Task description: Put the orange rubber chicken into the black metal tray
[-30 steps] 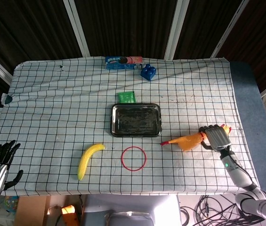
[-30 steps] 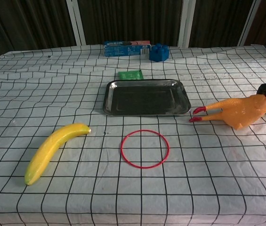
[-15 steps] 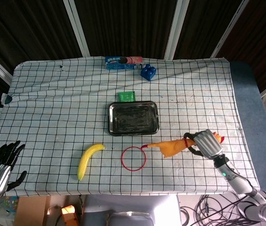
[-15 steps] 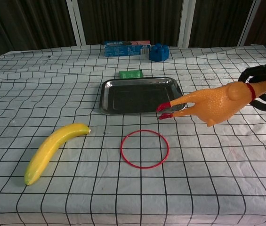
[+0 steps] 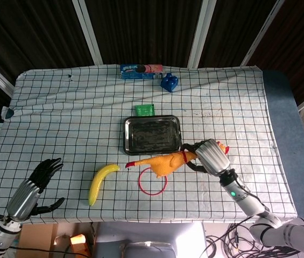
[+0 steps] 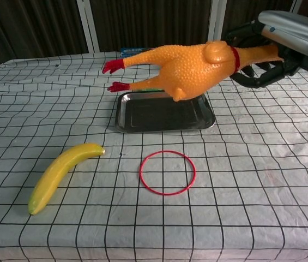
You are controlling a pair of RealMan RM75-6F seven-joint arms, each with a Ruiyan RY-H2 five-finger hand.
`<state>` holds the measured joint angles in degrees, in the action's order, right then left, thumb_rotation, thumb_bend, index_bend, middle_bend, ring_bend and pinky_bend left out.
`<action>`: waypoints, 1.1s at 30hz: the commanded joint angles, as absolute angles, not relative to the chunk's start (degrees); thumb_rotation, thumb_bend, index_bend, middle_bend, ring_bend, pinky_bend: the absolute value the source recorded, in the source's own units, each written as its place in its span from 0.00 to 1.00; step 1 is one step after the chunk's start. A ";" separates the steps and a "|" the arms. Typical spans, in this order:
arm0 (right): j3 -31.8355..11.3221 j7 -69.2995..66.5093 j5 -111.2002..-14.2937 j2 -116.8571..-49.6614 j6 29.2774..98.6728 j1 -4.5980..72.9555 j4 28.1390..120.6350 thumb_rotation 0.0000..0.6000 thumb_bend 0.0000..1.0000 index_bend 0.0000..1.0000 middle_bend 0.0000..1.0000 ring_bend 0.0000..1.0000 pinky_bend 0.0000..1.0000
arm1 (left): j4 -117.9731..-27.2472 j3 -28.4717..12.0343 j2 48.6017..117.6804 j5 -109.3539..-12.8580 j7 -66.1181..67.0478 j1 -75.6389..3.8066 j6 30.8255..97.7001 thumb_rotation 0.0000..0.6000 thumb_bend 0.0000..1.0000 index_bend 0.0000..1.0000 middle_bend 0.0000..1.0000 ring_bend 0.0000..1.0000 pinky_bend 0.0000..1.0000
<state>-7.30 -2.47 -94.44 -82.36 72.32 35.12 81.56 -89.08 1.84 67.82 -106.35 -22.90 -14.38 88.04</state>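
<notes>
the right hand point(image 6: 276, 43) grips the chicken point(image 6: 189, 64) by its neck: orange, pimpled, red feet pointing left, lifted above the tray point(image 6: 164, 126). left hand point(image 5: 36, 185) open.

Open checked cloth point(image 5: 60, 113) across the upper left of the head view, bare right up to the far edge. Bare cloth also along the right side. Black metal tray point(image 5: 152, 134) at centre, nothing in it, open from above. Crowding it: green packet point(image 5: 145, 110) touching its far rim, red ring point(image 5: 152, 179) and banana point(image 5: 101, 183) just in front. Blue block point(image 5: 169, 83) and box point(image 5: 141, 71) at upper centre.
</notes>
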 commanded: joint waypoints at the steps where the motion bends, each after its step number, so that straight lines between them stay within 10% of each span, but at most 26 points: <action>1: -11.33 4.21 -89.20 -82.47 66.50 39.00 85.70 1.00 0.47 0.90 0.73 0.78 0.86 | -92.54 1.14 68.52 -103.54 -27.16 -17.18 83.90 1.00 0.24 0.00 0.00 0.00 0.05; 33: -22.19 30.32 -59.41 -99.23 57.69 54.39 86.94 1.00 0.47 0.91 0.73 0.78 0.86 | -96.79 -8.23 78.96 -86.92 -24.42 -25.36 73.57 1.00 0.22 0.00 0.00 0.00 0.03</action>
<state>-21.88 29.81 -60.04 -98.68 57.80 53.84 86.69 -96.97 -7.94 78.64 -87.21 -24.73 -25.12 73.63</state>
